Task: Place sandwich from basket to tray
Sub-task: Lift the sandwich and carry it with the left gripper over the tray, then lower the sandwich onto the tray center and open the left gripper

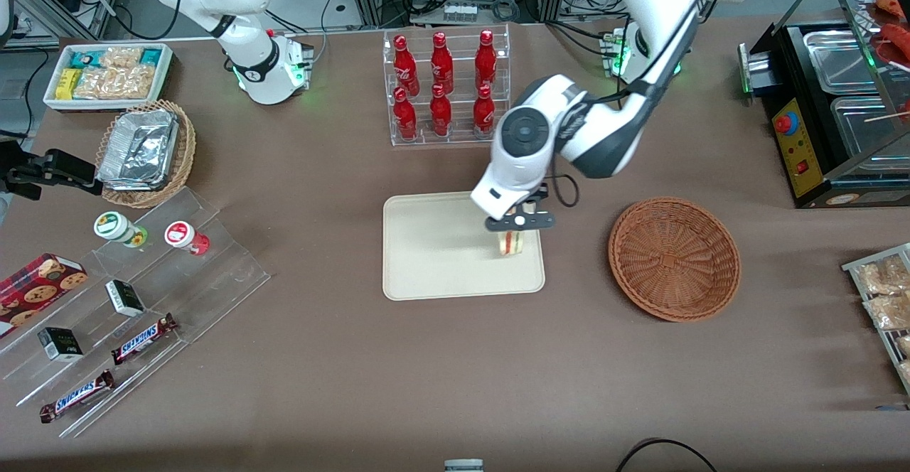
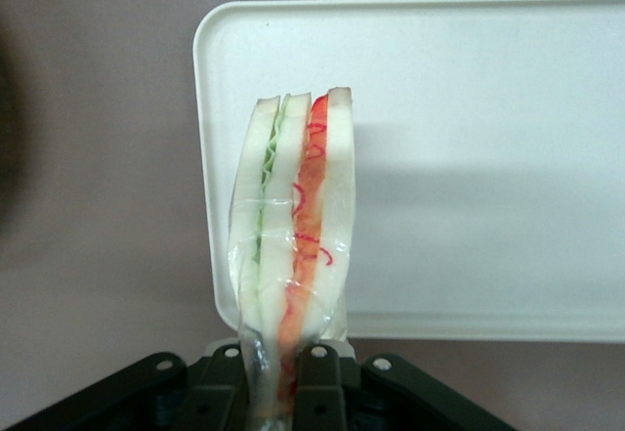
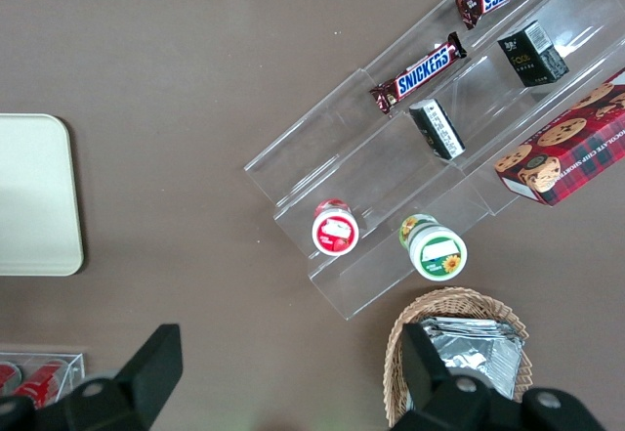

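My left gripper (image 1: 513,234) is shut on the sandwich (image 1: 511,243), a plastic-wrapped wedge of pale bread with green and red-orange layers. It holds the sandwich over the cream tray (image 1: 434,251), at the tray's end nearest the basket. In the left wrist view the sandwich (image 2: 293,226) stands between the two black fingers (image 2: 317,392), with the tray (image 2: 469,157) below it. The reddish-brown wicker basket (image 1: 674,259) sits beside the tray toward the working arm's end of the table and holds nothing that I can see.
A clear rack of red bottles (image 1: 444,88) stands farther from the front camera than the tray. A tan basket with foil containers (image 1: 146,152), a white snack bin (image 1: 106,74) and an acrylic stand of snacks (image 1: 128,301) lie toward the parked arm's end. A black appliance (image 1: 832,124) stands at the working arm's end.
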